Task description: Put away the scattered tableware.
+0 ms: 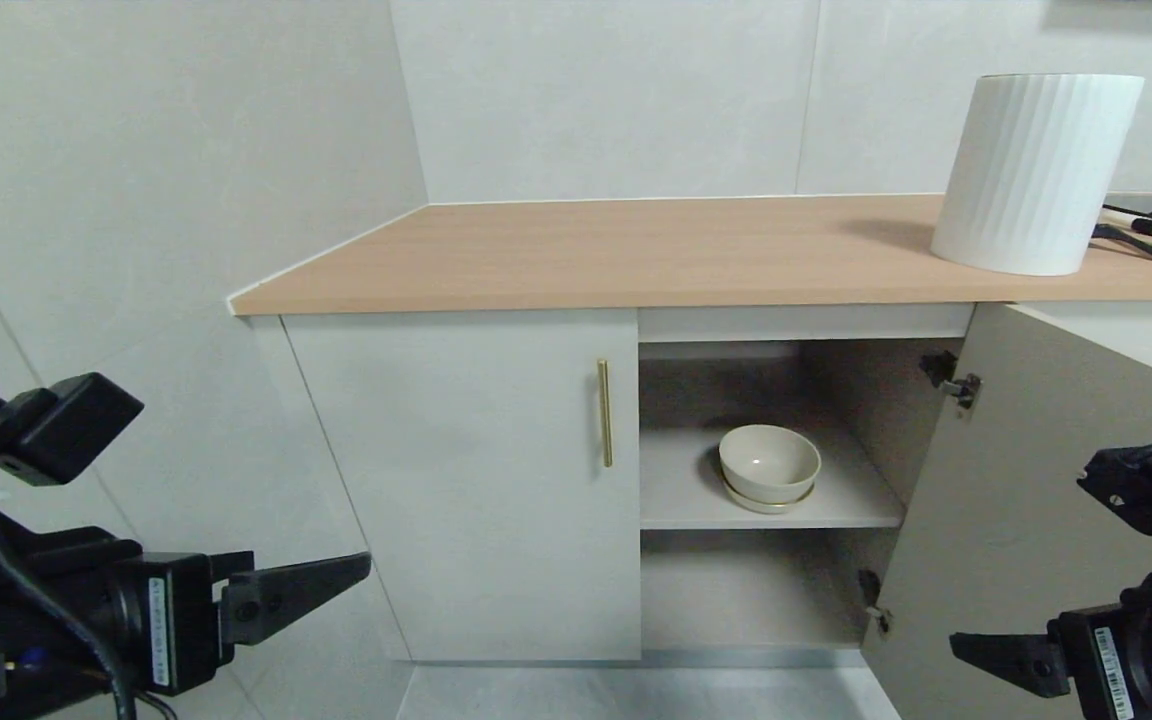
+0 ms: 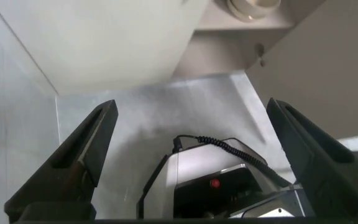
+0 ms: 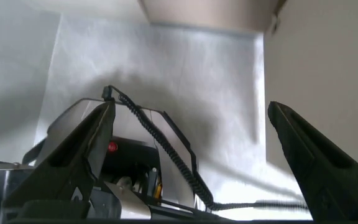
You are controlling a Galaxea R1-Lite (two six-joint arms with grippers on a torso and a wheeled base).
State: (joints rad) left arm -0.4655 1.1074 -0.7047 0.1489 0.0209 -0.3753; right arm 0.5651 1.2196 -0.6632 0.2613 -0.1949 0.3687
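**Step in hand.** The bowl (image 1: 769, 462) rests on a plate (image 1: 768, 500) on the middle shelf (image 1: 676, 495) of the cabinet, at about 4 o'clock from the centre of the head view. The stowing step appears done for these 2 pieces. No other tableware is seen on the countertop (image 1: 636, 255), which carries 1 white ribbed cylinder (image 1: 1036, 170) at 2 o'clock. The right-hand door (image 1: 1016, 520) stands open and the left-hand door (image 1: 476, 480) is closed.

**Next move, as judged.** Shutting the open door is the likely remainder. That calls for contact on the door's outer side or free edge and a swing towards 9 o'clock, keeping clear of the shelf front.

**Arm pose.** The left gripper (image 2: 191, 106) sits low at 8 o'clock, pointing towards the closed door and well apart from it. The right gripper (image 3: 190, 107) sits low at 4 o'clock, near the open door, with the bowl at its 11 o'clock. Both have their fingers spread wide and carry nothing.
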